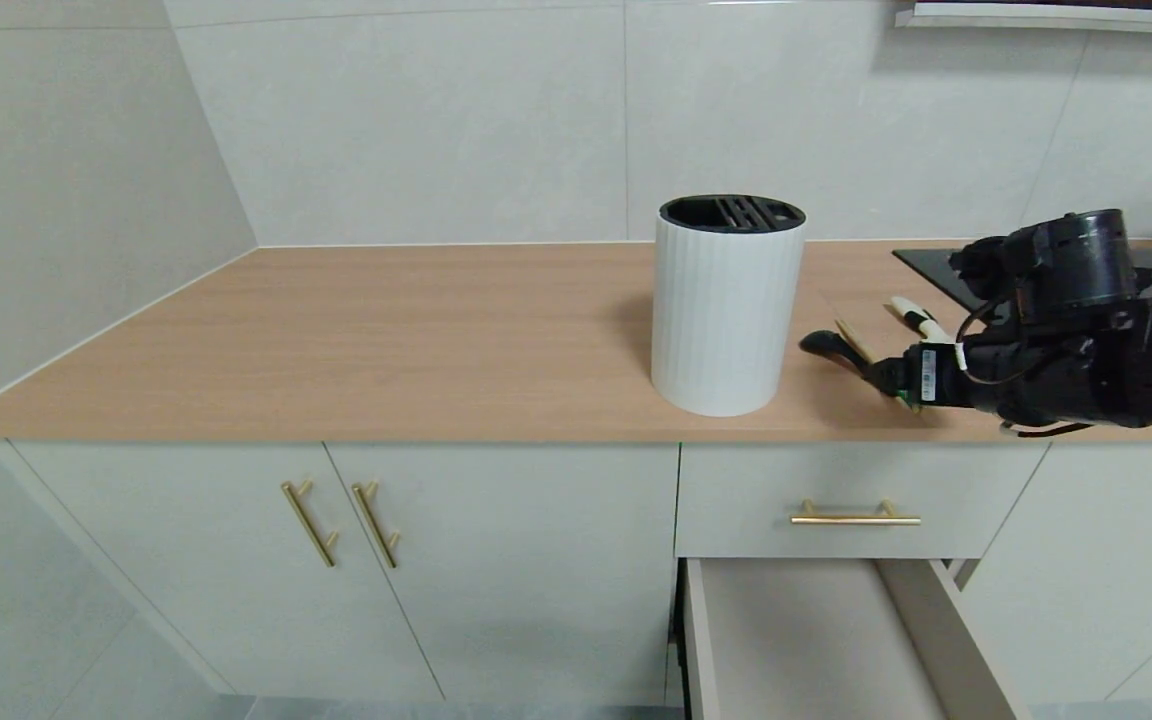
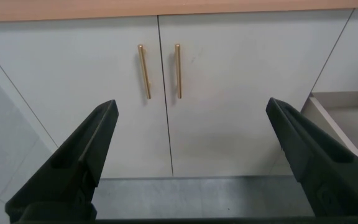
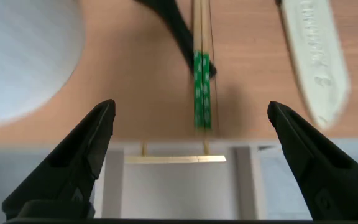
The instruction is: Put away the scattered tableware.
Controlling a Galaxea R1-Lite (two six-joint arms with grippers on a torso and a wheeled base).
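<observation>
Soft, even indoor light from above, no glare. The white holder [image 1: 727,310] throws a faint shadow leftward on the surface [image 1: 386,340].

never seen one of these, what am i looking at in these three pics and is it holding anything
This is a two-armed robot in a kitchen. The wide picture comes from a camera on its head, looking down at a wooden countertop. The other two come from wrist cameras, each looking out through that arm's two-fingered end effector. The left end effector is open, facing cabinet doors below the counter. The right end effector is open too, over a pair of chopsticks; it holds nothing. Beside them lie a black utensil and a white-handled utensil. A white ribbed holder stands nearby, and a drawer below is open.
</observation>
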